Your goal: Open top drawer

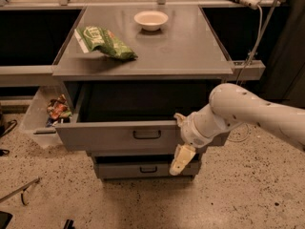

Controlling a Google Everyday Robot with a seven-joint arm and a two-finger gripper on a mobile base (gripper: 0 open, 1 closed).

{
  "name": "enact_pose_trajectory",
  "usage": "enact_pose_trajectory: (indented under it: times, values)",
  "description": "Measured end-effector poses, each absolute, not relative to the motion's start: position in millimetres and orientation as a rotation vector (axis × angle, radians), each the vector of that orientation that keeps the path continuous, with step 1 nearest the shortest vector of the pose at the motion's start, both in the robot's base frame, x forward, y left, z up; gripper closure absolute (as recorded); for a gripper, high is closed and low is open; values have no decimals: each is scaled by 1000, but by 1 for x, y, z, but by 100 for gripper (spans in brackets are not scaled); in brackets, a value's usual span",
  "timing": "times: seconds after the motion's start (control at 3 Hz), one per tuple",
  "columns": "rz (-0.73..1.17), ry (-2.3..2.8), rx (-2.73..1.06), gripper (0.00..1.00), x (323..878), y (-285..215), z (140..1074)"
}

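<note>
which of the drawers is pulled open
The top drawer, the widest, right under the tabletop: its front stands well forward, showing its dark inside. The narrower drawer below sits much further back. The claw is by the top drawer's front right.

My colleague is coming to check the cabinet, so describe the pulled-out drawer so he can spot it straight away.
Find the grey metal cabinet with the white bowl and green bag on top. Directly under that top is the grey metal top drawer, pulled out, with the robot's hand at its front's right end. Its front is wider and taller than the narrower drawer below.
</note>
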State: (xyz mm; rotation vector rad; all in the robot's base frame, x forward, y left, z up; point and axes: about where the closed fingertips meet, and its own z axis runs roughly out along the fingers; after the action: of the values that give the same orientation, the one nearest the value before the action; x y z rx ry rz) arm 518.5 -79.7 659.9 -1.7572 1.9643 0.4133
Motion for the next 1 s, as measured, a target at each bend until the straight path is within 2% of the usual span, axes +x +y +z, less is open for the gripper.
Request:
enact_pose_trajectory:
  times: [1.0]
  values:
    - [451,2001,-1705,0,490,-78,667]
